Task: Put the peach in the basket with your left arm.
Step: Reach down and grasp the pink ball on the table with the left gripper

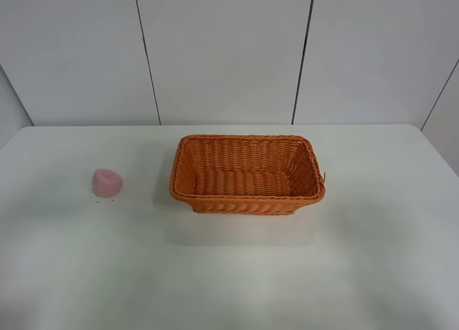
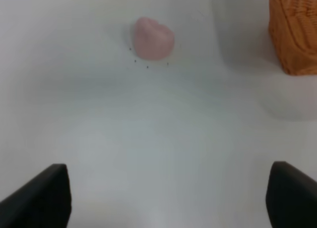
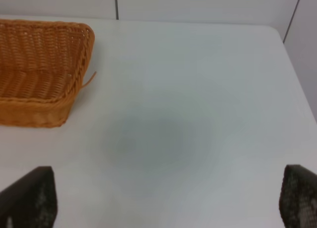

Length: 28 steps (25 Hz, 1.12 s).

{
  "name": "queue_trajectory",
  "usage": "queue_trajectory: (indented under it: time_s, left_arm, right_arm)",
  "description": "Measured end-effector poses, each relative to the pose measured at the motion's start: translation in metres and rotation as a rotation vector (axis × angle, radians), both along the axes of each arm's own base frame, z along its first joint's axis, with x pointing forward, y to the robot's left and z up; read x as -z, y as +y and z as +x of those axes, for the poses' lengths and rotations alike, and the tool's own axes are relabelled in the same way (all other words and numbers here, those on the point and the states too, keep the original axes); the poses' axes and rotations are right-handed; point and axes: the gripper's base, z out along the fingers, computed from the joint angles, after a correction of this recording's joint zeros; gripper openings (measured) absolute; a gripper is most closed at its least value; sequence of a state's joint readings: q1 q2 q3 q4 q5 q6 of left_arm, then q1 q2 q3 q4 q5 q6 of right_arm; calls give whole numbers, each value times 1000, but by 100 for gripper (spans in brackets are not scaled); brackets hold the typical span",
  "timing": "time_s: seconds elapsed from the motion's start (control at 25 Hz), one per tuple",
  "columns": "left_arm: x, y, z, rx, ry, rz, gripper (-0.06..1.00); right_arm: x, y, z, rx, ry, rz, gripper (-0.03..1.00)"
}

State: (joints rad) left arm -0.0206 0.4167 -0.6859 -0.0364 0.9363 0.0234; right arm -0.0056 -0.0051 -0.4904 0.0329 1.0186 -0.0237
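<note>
The pale pink peach (image 1: 107,182) lies on the white table at the left, apart from the orange wicker basket (image 1: 247,199) in the middle, which is empty. No arm shows in the exterior high view. In the left wrist view the peach (image 2: 154,38) lies ahead of my left gripper (image 2: 168,200), whose two black fingertips (image 2: 44,196) stand wide apart with nothing between them; a basket corner (image 2: 295,29) shows at the edge. My right gripper (image 3: 163,203) is also wide open and empty, with the basket's end (image 3: 44,69) ahead of it.
The white table (image 1: 229,272) meets a pale panelled wall (image 1: 222,50) at the back. A few tiny dark specks (image 2: 147,66) lie beside the peach. A loose wicker strand (image 3: 89,79) sticks out from the basket's right end.
</note>
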Motion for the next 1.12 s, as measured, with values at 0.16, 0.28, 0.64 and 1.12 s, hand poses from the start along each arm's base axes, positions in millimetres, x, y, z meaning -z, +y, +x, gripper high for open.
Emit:
queue_trajectory:
  time_s: [0.16, 0.28, 0.64, 1.12]
  left_arm:
    - [-13, -1, 69, -6, 122, 1, 82]
    - [-10, -2, 126, -10, 215, 3, 82]
    - [46, -6, 283, -12, 467, -6, 82]
    - [163, -8, 372, -17, 672, -3, 82]
  right_arm:
    - [0, 0, 0, 0, 0, 0, 69]
    - [0, 0, 0, 0, 0, 0, 69]
    - [0, 0, 0, 0, 0, 0, 69]
    - [0, 0, 0, 0, 0, 0, 69]
